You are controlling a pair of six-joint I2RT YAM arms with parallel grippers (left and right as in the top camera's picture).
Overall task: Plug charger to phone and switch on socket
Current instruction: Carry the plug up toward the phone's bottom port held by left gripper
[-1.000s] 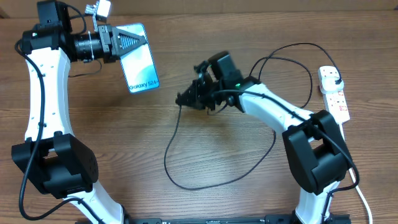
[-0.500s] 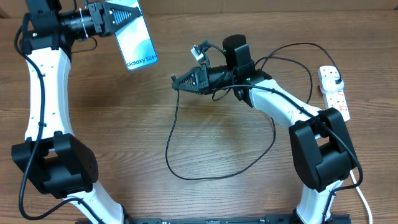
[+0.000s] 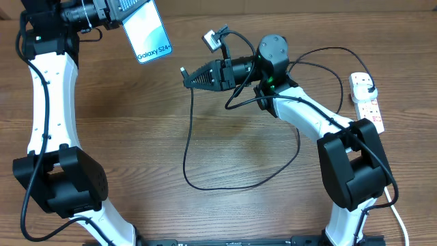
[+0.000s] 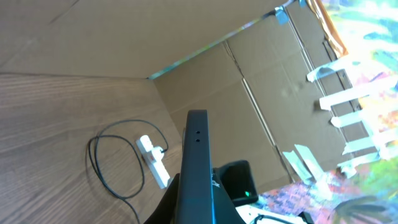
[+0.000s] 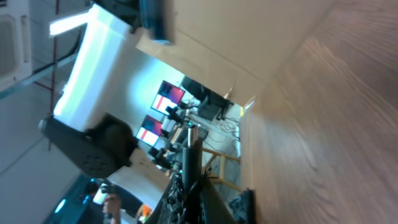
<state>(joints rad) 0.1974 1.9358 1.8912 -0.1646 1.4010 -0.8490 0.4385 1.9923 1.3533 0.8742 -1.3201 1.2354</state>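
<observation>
My left gripper (image 3: 123,9) is at the far left corner, shut on the top end of the phone (image 3: 146,34). The phone's cyan screen faces up and it hangs off the table. In the left wrist view the phone (image 4: 198,158) is edge-on between the fingers. My right gripper (image 3: 186,74) points left toward the phone, shut on the tip end of the black charger cable (image 3: 225,184). The cable hangs down, loops over the table and runs to the plug (image 3: 364,85) in the white socket (image 3: 369,106) at the right. A gap separates the tip from the phone.
Cardboard walls (image 4: 124,37) stand along the table's far edge behind the phone. The socket (image 4: 153,160) and cable loop (image 4: 99,168) lie on the wood. The white left arm (image 5: 102,50) fills the upper left of the right wrist view.
The left gripper lifted the phone farther up and back toward the far edge. The right gripper rose and swung left with the cable end, now pointing at the phone.
</observation>
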